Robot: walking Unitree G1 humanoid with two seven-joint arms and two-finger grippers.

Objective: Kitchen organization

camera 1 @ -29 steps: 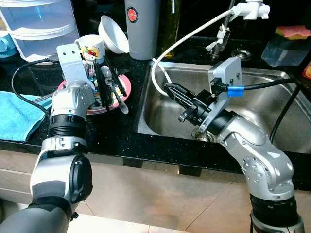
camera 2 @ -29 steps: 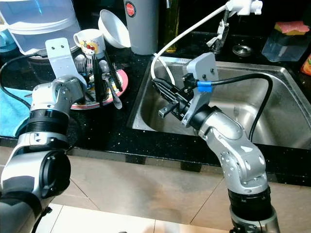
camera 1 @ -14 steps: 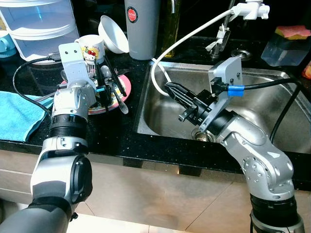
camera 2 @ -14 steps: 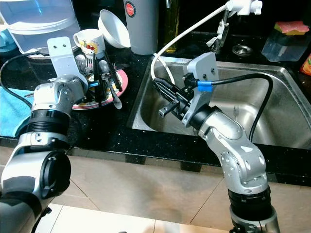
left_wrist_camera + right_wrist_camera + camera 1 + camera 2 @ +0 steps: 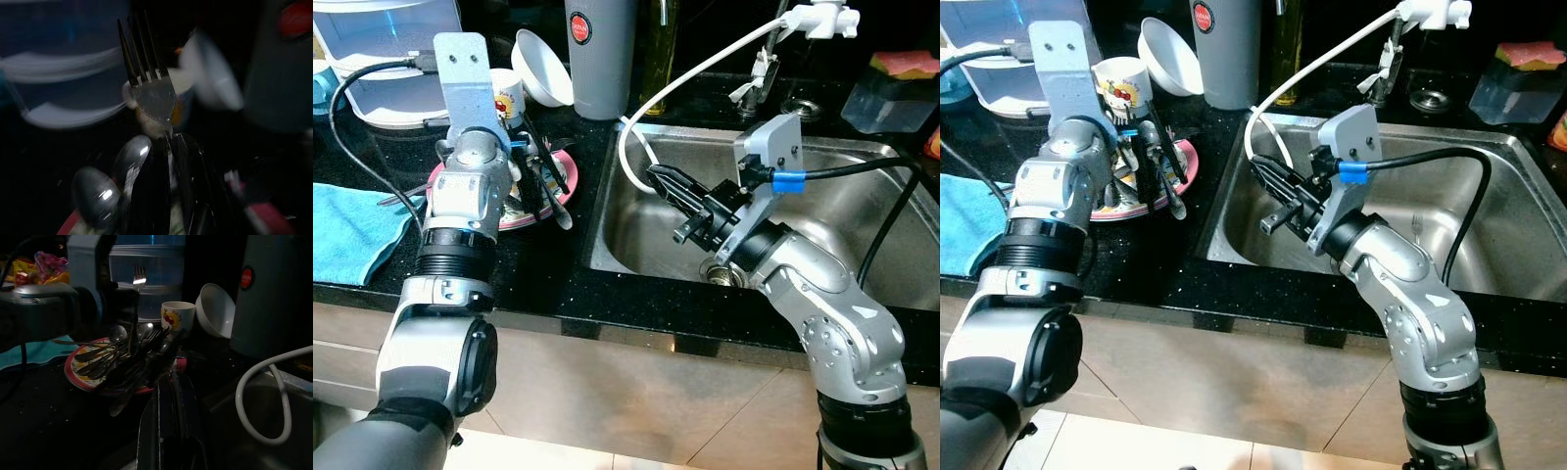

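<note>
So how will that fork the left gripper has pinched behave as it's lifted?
The fork looks like polished metal, so probably stiff but slippery. The left gripper pinches only its handle, tines upright, so it may pivot. Spoons lie close and could get nudged.

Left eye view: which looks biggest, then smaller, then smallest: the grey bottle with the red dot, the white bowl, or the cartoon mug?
1. Grey bottle, though its top is cut off.
2. White bowl.
3. Cartoon mug, partly hidden behind the left arm, so its full size is unsure.

Mug [image 5: 1119, 76] and bowl [image 5: 1168, 55] close behind cutlery-crowded plate [image 5: 1182, 172].
</note>
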